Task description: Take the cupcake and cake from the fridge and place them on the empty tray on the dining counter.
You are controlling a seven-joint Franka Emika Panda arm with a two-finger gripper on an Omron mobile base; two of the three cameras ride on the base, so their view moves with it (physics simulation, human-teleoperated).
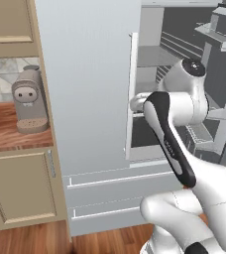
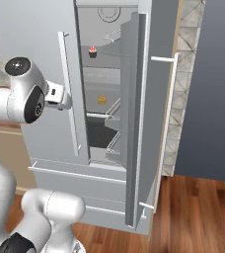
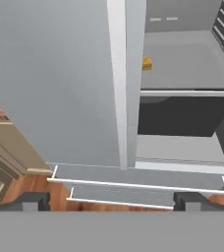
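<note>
The fridge stands with its left door shut and its right door swung open. Inside, the tiny dark cupcake with a pink top sits on an upper shelf. The orange-yellow cake lies one shelf lower and also shows as cake just past the shut door's edge. My gripper is open and empty, hovering in front of the left door's white bar handle, well short of the shelves. My hand sits just left of that handle.
A grey coffee machine stands on a small wooden worktop left of the fridge, with beige cabinets above and below. Two drawers run under the doors. The open door's bins jut out at the right. Below is wooden floor.
</note>
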